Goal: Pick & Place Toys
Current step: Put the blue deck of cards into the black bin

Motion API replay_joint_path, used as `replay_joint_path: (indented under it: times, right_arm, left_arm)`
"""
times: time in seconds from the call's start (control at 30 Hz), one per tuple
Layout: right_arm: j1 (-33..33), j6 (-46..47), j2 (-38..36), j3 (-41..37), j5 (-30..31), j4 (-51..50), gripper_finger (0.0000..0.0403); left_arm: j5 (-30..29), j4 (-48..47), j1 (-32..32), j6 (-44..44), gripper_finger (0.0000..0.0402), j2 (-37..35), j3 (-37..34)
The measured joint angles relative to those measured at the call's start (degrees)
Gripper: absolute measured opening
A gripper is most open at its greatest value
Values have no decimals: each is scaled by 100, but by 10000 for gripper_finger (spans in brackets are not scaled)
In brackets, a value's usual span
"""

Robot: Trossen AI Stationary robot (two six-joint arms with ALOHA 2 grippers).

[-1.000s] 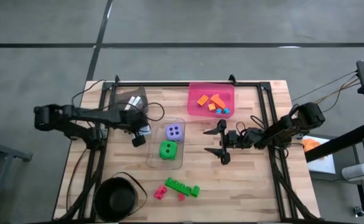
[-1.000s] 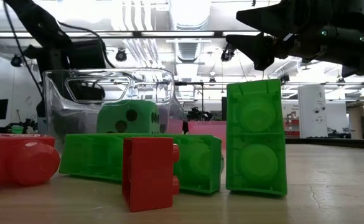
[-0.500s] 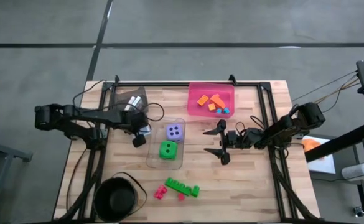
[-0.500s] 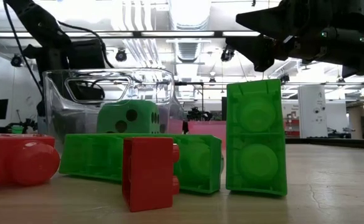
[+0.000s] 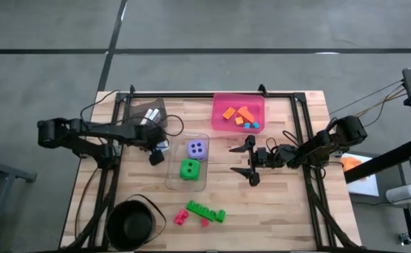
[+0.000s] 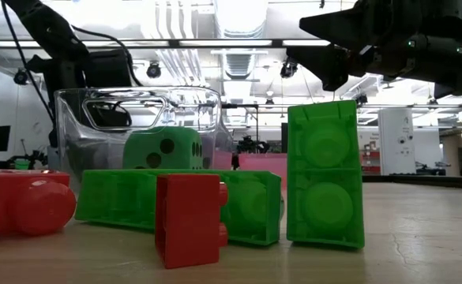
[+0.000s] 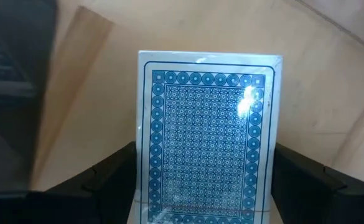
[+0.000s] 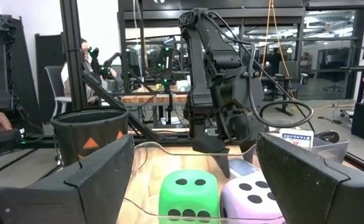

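Note:
My left gripper (image 5: 156, 153) is shut on a blue-patterned card pack (image 7: 206, 137), on the table between the grey bin (image 5: 147, 112) and the clear bin (image 5: 187, 161). The clear bin holds a purple die (image 5: 197, 148) and a green die (image 5: 189, 169). My right gripper (image 5: 251, 163) is open and empty, right of the clear bin. Green bricks (image 5: 205, 211) and pink bricks (image 5: 181, 218) lie on the table near its front edge. One green brick (image 6: 325, 173) stands on end. Orange and teal bricks (image 5: 239, 116) lie in the pink bin (image 5: 219, 105). My left gripper pinches the card pack between its two fingers, one on each long edge (image 7: 145, 180), near the end closest to the wrist. The pack's patterned face is toward the wrist camera, and its far end sticks out past the fingers. The pack still rests on the wooden table.
A black round bowl (image 5: 130, 225) sits at the front left corner. A black frame (image 5: 300, 133) runs around the table's edges. The grey bin holds white cards (image 5: 151, 114). Bare wood lies between my right gripper and the front edge.
My left gripper has closed on the card pack.

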Motion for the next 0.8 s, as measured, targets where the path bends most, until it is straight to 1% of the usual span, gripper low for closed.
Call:
replay_joint_path:
  times: [0.17, 0.37, 0.63, 0.8]
  right_arm:
    - [0, 2, 0, 0, 0, -23, 336]
    - [0, 2, 0, 0, 0, -26, 336]
    - [0, 2, 0, 0, 0, -22, 336]
    - [0, 2, 0, 0, 0, -22, 336]
  left_arm:
    - [-57, -69, 6, -66, 295, -262, 48]
    - [-54, -112, 4, -108, 295, -893, 43]
    - [-58, -46, 4, -121, 295, -2134, 43]
    - [-81, 465, 4, -121, 295, -2958, -146]
